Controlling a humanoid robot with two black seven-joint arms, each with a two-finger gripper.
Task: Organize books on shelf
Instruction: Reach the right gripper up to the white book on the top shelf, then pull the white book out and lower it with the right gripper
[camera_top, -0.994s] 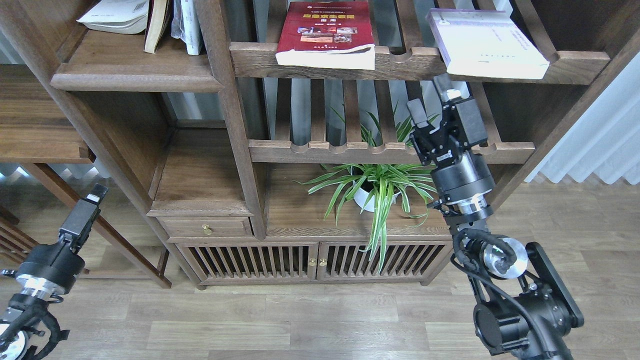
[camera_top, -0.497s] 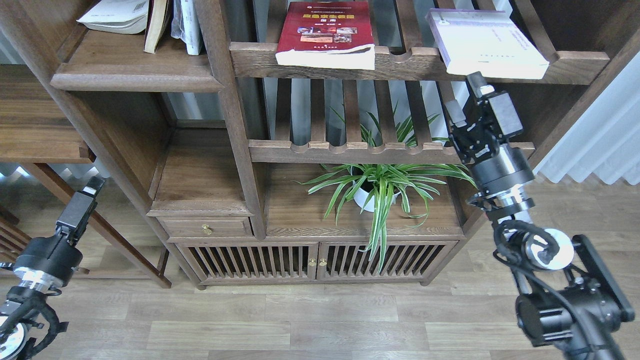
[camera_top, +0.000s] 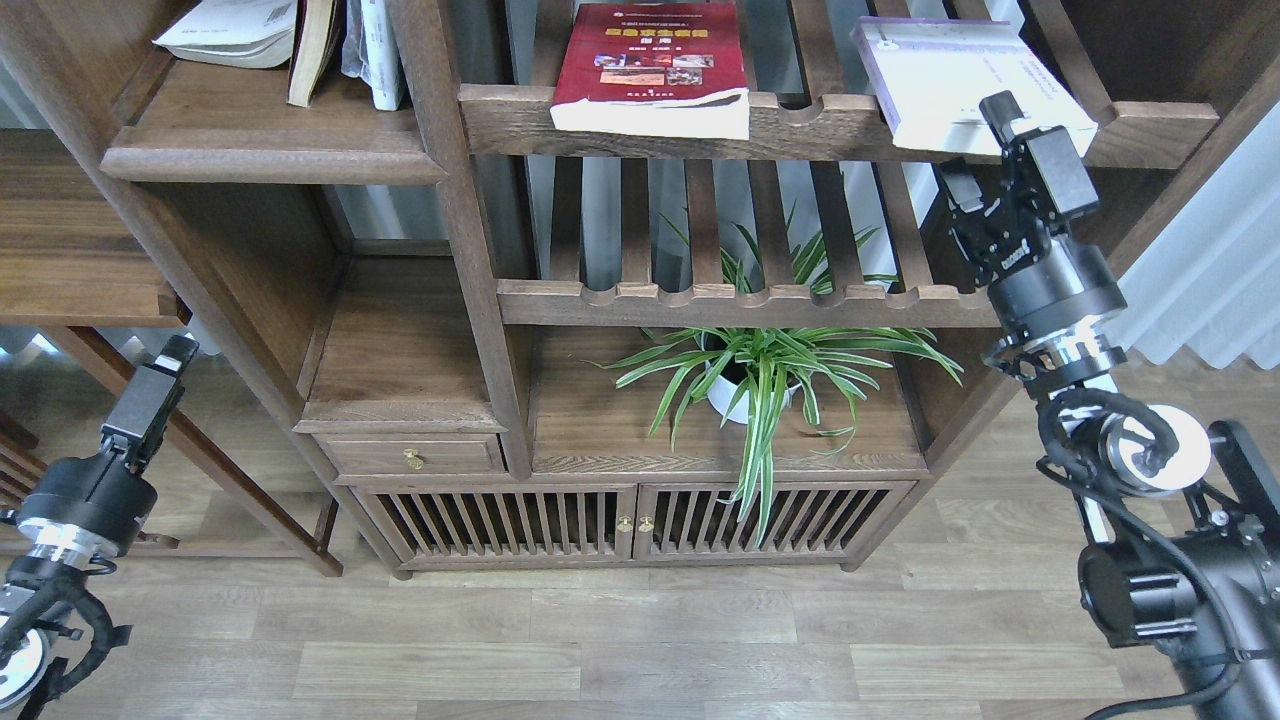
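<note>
Right end effector (camera_top: 985, 140), fingers spread, at pale lavender-white paperback (camera_top: 960, 75) on slatted rack; dark red paperback (camera_top: 655, 65) likewise unshelved; solid dark-brown wooden shelf (camera_top: 270, 150) awaiting both.

Soft, even daylight fills the scene, brightest at the right edge where the pale sheer curtain (camera_top: 1205, 290) glows almost white. The grey-brown wood-plank floor (camera_top: 600, 640) carries only a mild sheen and no hard shadows. Deeper shade sits in the recesses of the dark-brown wooden bookcase (camera_top: 470, 250), under its boards. Focus is sharp throughout, down to the leaves of the green striped potted plant (camera_top: 770, 370). The bookcase uprights splay outward toward the frame's edges, a wide-angle distortion.
</note>
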